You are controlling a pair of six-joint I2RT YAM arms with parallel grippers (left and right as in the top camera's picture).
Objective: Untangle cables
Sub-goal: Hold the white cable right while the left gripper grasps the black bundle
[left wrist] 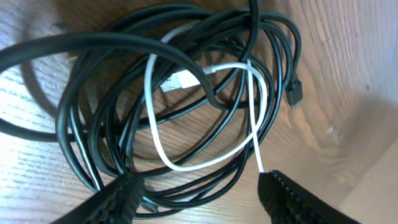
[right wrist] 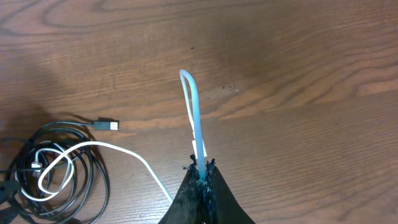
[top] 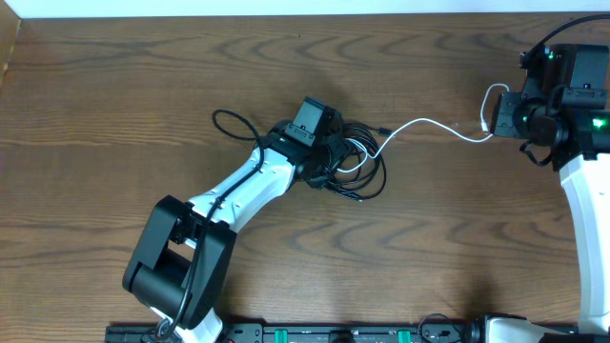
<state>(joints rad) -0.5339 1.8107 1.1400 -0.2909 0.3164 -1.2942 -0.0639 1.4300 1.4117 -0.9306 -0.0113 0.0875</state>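
- Surface: a brown wood-grain table (top: 429, 238) is seen from above, with an arm at each side.
- Left gripper (left wrist: 205, 200): the two dark fingers (left wrist: 118, 199) are held apart and lowered over the cable bundle near the middle of the table. Several strands lie between them. No strand is seen to be clamped, though the lowest part of the wrist view is cropped, so contact with the pads cannot be judged.
- Bundle beneath the left gripper: the black cables (left wrist: 81, 112) are coiled in overlapping loops flat on the wood. A loop of the white cable (left wrist: 155, 124) is threaded through these coils, and a white USB plug (left wrist: 177, 82) lies inside them. A small black plug (left wrist: 295, 93) projects at the coil's edge.
- Right gripper (right wrist: 200, 169): the fingers are closed on the white cable, which is pinched as a single strand, its free end with a white plug bending over beyond the fingertips.
- Span between the grippers: in the overhead view the white cable (top: 429, 124) is drawn in a shallow curve from the bundle across bare wood to the right gripper (top: 491, 119), well apart from the left gripper (top: 329, 157).
- Outlying detail: a black plug (right wrist: 109, 125) rests on the table just beside the coils (right wrist: 93, 180), on the side facing the right arm.
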